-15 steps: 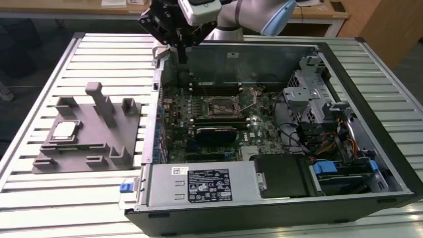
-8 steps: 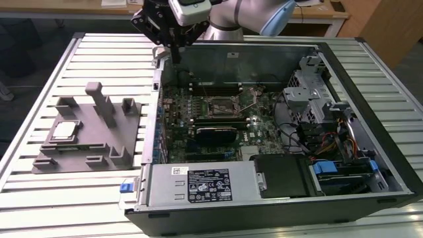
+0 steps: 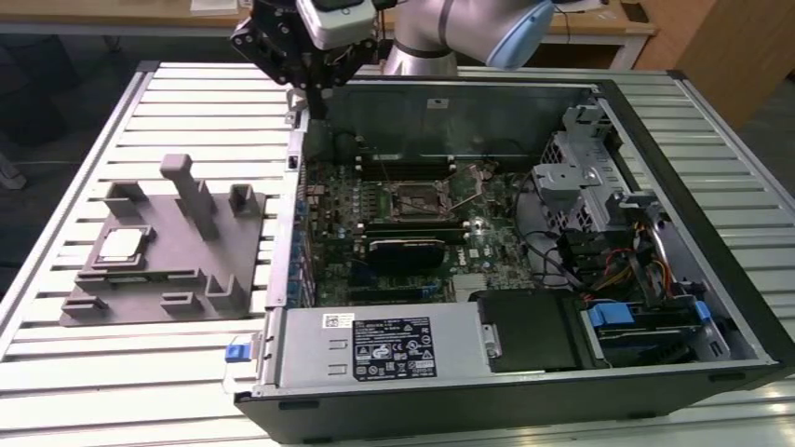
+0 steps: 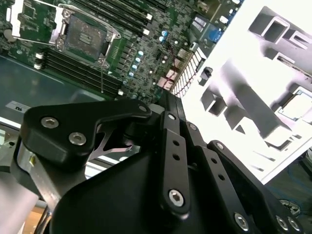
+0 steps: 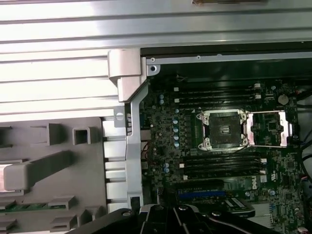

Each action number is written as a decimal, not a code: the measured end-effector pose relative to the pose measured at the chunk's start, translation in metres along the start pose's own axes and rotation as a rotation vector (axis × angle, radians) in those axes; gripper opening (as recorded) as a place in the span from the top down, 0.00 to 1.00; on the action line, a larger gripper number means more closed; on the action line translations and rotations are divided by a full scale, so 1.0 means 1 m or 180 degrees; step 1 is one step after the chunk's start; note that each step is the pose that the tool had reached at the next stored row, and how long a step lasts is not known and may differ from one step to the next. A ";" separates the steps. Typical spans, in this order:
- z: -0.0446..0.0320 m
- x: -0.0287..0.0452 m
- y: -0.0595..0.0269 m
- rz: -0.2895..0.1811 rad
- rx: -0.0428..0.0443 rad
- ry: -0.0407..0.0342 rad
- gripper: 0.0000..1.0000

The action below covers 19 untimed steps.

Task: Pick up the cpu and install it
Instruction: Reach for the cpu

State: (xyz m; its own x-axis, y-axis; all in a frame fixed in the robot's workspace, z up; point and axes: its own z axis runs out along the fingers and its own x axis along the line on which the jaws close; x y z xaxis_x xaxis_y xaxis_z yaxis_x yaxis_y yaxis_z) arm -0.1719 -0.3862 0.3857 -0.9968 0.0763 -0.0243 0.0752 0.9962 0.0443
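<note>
Cpu (image 3: 121, 245) is seen lying flat, pale side up, in a pocket of the grey holder (image 3: 125, 303). Nothing is touching it. It is square, so there is no long side to be lined up, and its edges are set about even with the holder's edges.

The holder is placed on the slatted table (image 3: 74, 372), on the exterior view's left, just beside the open case (image 3: 497, 414). Inside the case, the socket (image 3: 420, 197) is found in the far middle of the board. In both wrist views its lid is seen folded back, and no chip is seen in it.

The claw (image 3: 316, 93) is held up high over the far left corner of the case, well apart from the cpu. Its fingers (image 4: 171, 141) look pressed together, and nothing is held between them.

From the claw, the cpu lies to the exterior view's left and nearer to the front of the table. The socket lies the other way, to the right and a little nearer. The cpu has not been picked up yet, so the job is judged to be at its very start.
</note>
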 end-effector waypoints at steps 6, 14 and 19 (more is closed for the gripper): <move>0.0018 0.0126 -0.0007 0.0000 0.0000 -0.0001 0.89; 0.0049 0.0321 -0.0024 0.0000 0.0000 0.0000 0.89; 0.0064 0.0438 -0.0033 0.0000 0.0000 0.0000 0.89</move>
State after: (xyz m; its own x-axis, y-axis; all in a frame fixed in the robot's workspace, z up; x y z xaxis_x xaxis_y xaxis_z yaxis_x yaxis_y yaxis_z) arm -0.2157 -0.3858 0.3781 -0.9968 0.0763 -0.0245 0.0752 0.9962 0.0444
